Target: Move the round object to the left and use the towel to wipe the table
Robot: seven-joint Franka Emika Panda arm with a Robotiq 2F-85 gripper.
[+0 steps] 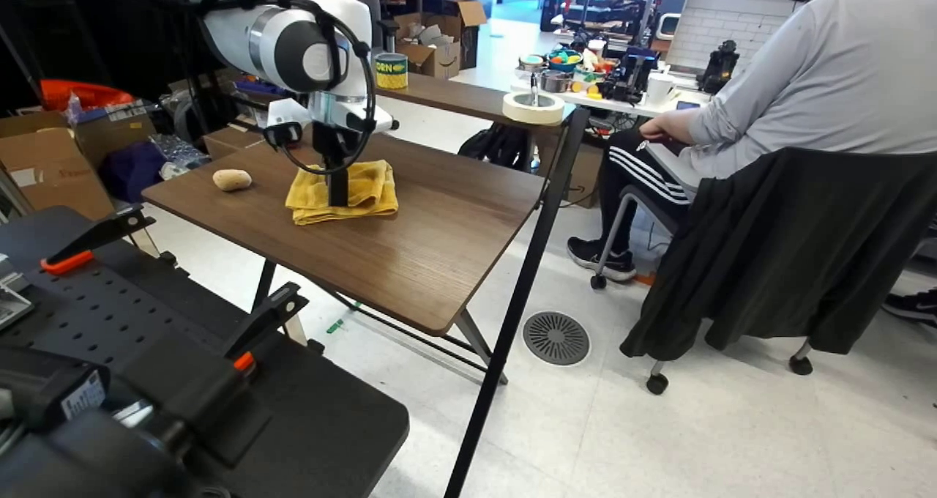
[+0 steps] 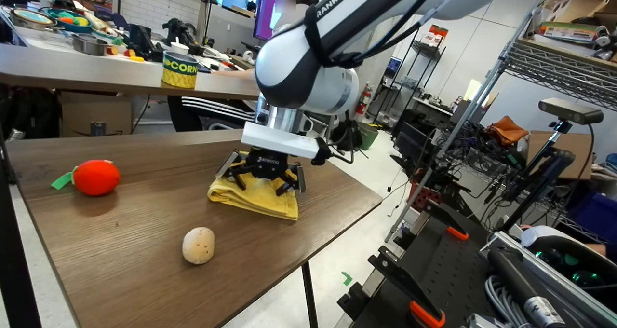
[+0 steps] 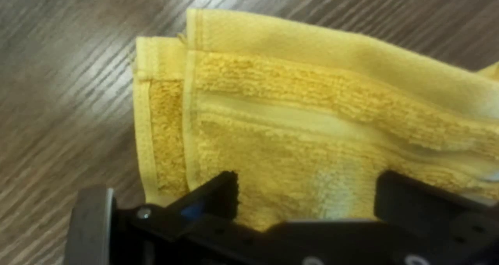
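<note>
The round object (image 2: 198, 245), a small tan ball with a few dark specks, rests on the brown table (image 2: 144, 260). It also lies near a corner of the tabletop (image 1: 454, 242) in an exterior view, apart from the cloth. The yellow towel (image 3: 280, 140) lies folded in layers on the wood. Right over it, pointing down, is my gripper (image 3: 307, 183), its jaws wide apart with towel surface visible between them. In an exterior view the fingers (image 2: 236, 181) reach down to the towel (image 2: 270, 205); whether they press on it I cannot tell. Nothing is gripped.
A red-orange object (image 2: 96, 177) with a green tag sits on the same table. Behind, a raised shelf carries a corn can (image 1: 391, 70) and a roll of tape (image 1: 533, 108). A black post (image 1: 520, 293) stands at the table's side. A seated person (image 1: 798, 80) is beyond.
</note>
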